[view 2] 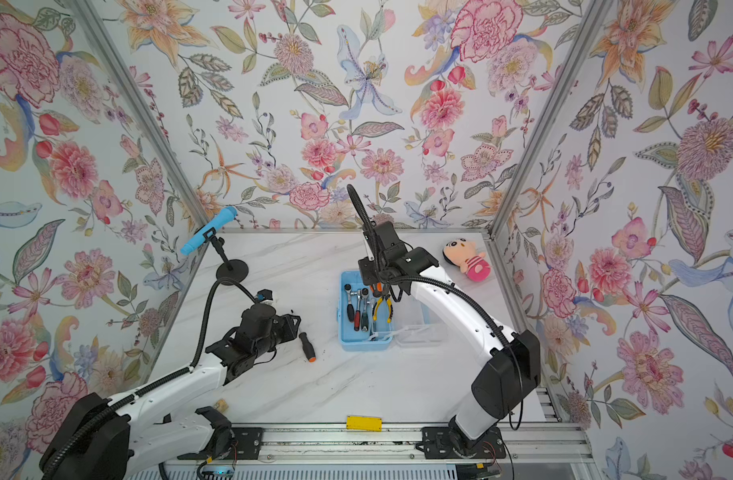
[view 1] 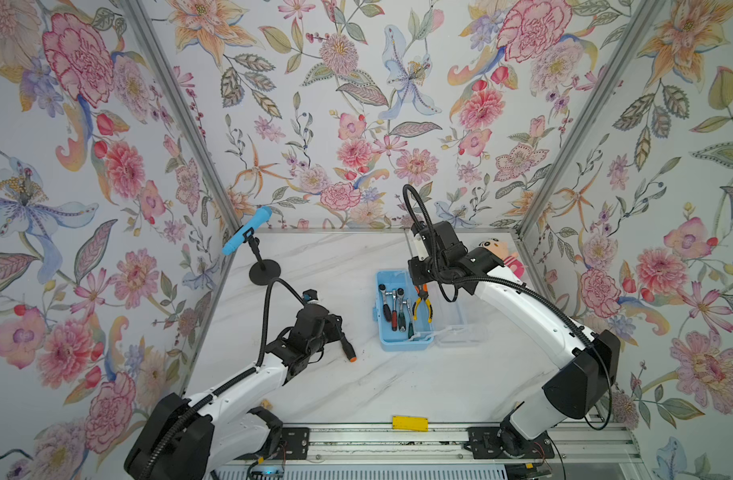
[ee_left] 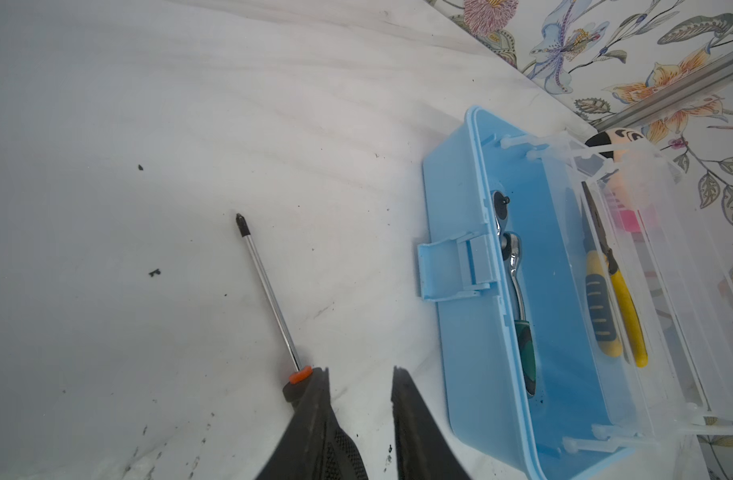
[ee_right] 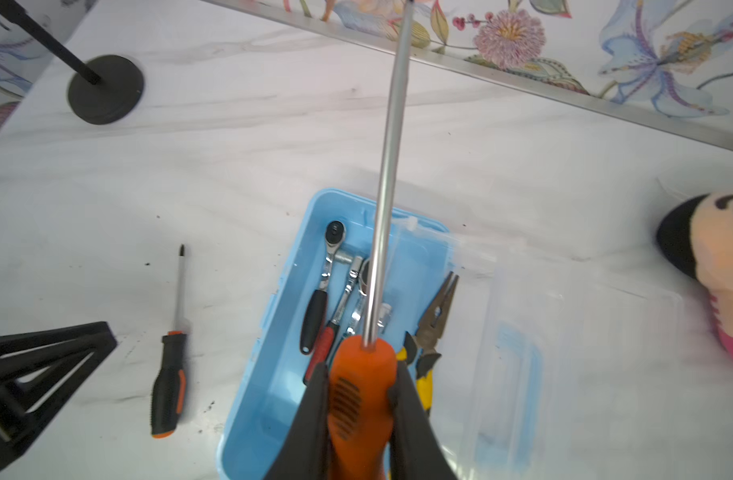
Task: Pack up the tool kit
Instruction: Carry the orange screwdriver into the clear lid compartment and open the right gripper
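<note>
The white marbled table (view 1: 356, 386) carried the light-blue box (view 1: 402, 344) near its middle, standing open with its clear lid (view 1: 460, 328) laid flat to the right. The box looked like thin, light plastic that would slide if nudged, so it seemed best steadied by a side wall. The right hand (ee_right: 360, 368) hung over the far end of the box, clamped on the orange handle of a long screwdriver (ee_right: 383, 208) whose steel shaft pointed toward the far wall. The left hand (ee_left: 359, 372) sat low, left of the box, its fingers apart with nothing between them, just beside the second screwdriver (view 1: 347, 349), which lay on the table. Inside the box lay the yellow-handled pliers (view 1: 423, 305) on the right and the ratchets (view 1: 384, 305) on the left. These tools looked stiff and dense. The loose screwdriver's thin shaft would likely be slick, so its thicker black handle seemed the place to grip it, across the width.
</note>
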`<act>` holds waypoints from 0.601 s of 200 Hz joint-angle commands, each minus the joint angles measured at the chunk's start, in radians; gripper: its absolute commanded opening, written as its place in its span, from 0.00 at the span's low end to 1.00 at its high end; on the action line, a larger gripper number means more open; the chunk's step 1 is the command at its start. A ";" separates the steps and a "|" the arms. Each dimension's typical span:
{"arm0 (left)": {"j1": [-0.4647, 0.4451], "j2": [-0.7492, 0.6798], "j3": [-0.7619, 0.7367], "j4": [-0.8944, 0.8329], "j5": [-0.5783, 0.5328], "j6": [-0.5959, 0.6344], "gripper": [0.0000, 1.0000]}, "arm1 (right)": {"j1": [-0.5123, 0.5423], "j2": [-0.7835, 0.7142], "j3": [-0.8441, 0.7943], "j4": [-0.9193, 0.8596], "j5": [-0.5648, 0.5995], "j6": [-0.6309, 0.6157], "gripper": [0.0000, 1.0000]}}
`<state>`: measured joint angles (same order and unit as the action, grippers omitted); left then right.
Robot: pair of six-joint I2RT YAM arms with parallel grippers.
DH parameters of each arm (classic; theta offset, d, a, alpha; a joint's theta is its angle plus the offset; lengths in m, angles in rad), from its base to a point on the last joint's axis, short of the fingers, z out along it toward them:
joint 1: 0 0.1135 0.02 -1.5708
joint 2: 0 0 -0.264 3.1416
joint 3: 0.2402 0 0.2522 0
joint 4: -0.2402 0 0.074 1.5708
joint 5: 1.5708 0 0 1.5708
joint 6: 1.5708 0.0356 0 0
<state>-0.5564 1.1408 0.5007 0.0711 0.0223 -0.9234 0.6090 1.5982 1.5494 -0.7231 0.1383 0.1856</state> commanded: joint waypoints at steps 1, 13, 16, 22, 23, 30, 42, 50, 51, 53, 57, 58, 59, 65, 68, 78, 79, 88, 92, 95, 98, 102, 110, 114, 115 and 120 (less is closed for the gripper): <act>0.006 0.017 0.023 0.028 0.020 0.021 0.29 | -0.060 -0.044 -0.080 -0.057 0.045 -0.051 0.00; 0.007 0.022 0.018 0.032 0.022 0.020 0.29 | -0.084 -0.061 -0.116 -0.056 0.051 -0.052 0.00; 0.007 0.023 0.017 0.032 0.022 0.020 0.29 | -0.091 -0.065 -0.124 -0.056 0.053 -0.052 0.00; 0.007 0.025 0.018 0.032 0.022 0.020 0.29 | -0.102 -0.071 -0.141 -0.054 0.054 -0.054 0.00; 0.007 0.026 0.017 0.032 0.023 0.020 0.29 | -0.105 -0.072 -0.147 -0.053 0.055 -0.055 0.00; 0.007 0.029 0.017 0.032 0.025 0.020 0.29 | -0.114 -0.075 -0.158 -0.051 0.058 -0.055 0.00; 0.005 0.033 0.016 0.031 0.025 0.021 0.29 | -0.127 -0.079 -0.184 -0.050 0.074 -0.056 0.00; 0.007 0.036 0.016 0.030 0.027 0.021 0.29 | -0.133 -0.082 -0.201 -0.044 0.073 -0.055 0.00; 0.007 0.037 0.015 0.030 0.027 0.021 0.29 | -0.134 -0.081 -0.204 -0.043 0.072 -0.055 0.00; 0.007 0.037 0.015 0.030 0.027 0.021 0.29 | -0.136 -0.082 -0.208 -0.041 0.069 -0.055 0.00; 0.007 0.037 0.016 0.030 0.029 0.021 0.29 | -0.139 -0.085 -0.218 -0.036 0.064 -0.055 0.00; 0.005 0.038 0.016 0.030 0.029 0.021 0.29 | -0.140 -0.085 -0.220 -0.034 0.063 -0.055 0.00; 0.006 0.038 0.016 0.030 0.028 0.021 0.29 | -0.142 -0.085 -0.224 -0.032 0.063 -0.054 0.00; 0.007 0.040 0.015 0.030 0.028 0.021 0.28 | -0.146 -0.087 -0.236 -0.024 0.061 -0.053 0.00; 0.007 0.041 0.016 0.030 0.027 0.021 0.28 | -0.148 -0.087 -0.242 -0.021 0.060 -0.051 0.00; 0.007 0.043 0.015 0.029 0.026 0.021 0.28 | -0.158 -0.084 -0.261 -0.012 0.058 -0.050 0.00; 0.007 0.042 0.015 0.029 0.026 0.021 0.28 | -0.160 -0.085 -0.262 -0.010 0.058 -0.049 0.00; 0.007 0.041 0.015 0.030 0.027 0.020 0.28 | -0.169 -0.084 -0.279 0.000 0.049 -0.048 0.00; 0.007 0.040 0.014 0.029 0.027 0.020 0.28 | -0.172 -0.083 -0.287 0.004 0.045 -0.048 0.00; 0.007 0.040 0.013 0.030 0.027 0.019 0.28 | -0.173 -0.082 -0.293 0.006 0.044 -0.046 0.00; 0.006 0.039 0.013 0.030 0.027 0.018 0.28 | -0.175 -0.082 -0.297 0.011 0.043 -0.046 0.00; 0.007 0.039 0.013 0.030 0.026 0.018 0.28 | -0.177 -0.081 -0.304 0.016 0.040 -0.046 0.00; 0.005 0.036 0.010 0.030 0.024 0.018 0.28 | -0.180 -0.081 -0.316 0.031 0.036 -0.045 0.00; 0.006 0.037 0.010 0.030 0.024 0.018 0.28 | -0.182 -0.079 -0.322 0.039 0.031 -0.043 0.00; 0.006 0.036 0.010 0.031 0.024 0.018 0.28 | -0.182 -0.078 -0.324 0.040 0.031 -0.042 0.00; 0.006 0.035 0.009 0.030 0.023 0.018 0.28 | -0.184 -0.076 -0.327 0.045 0.028 -0.041 0.00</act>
<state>-0.5564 1.1744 0.5007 0.0917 0.0460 -0.9234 0.4355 1.5352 1.2484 -0.7277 0.1822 0.1493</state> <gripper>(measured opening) 0.284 0.183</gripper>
